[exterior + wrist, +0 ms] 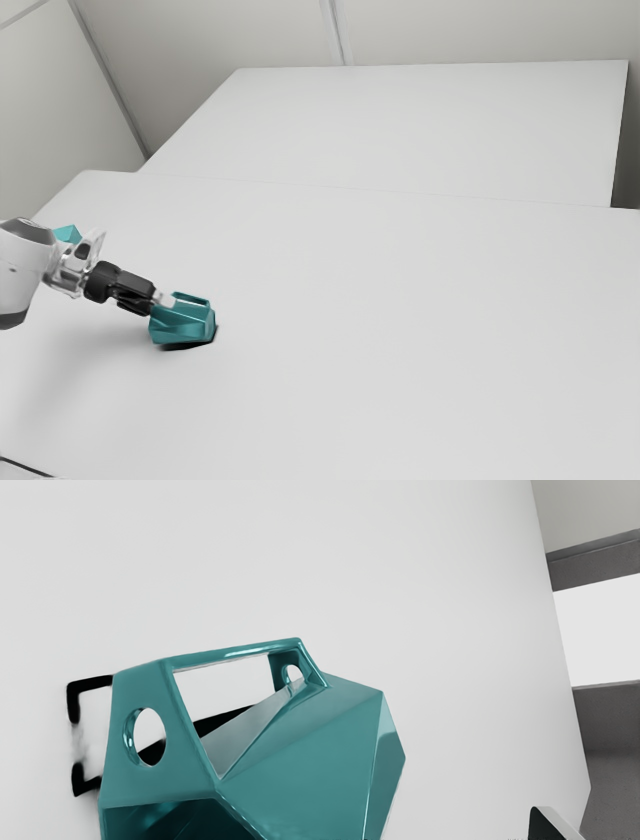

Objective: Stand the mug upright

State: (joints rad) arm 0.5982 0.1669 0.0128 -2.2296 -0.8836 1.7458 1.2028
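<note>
The teal mug lies on its side on the bench, its handle uppermost. The fingers stand apart close by, a gap showing between one and the mug.

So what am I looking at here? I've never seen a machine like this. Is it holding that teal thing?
The machine is a single robot arm; its hand is the black two-finger gripper. The exterior view comes from a camera at the arm's side. The wrist view comes from a camera on its hand, with one fingertip peeking in at the bottom edge.

The teal thing is an angular mug, lying on its side on the white table, handle uppermost. It isn't held: the gripper is open, and that fingertip stands apart from it. Another teal object is partly hidden by the arm; I can't tell what it is.
</note>
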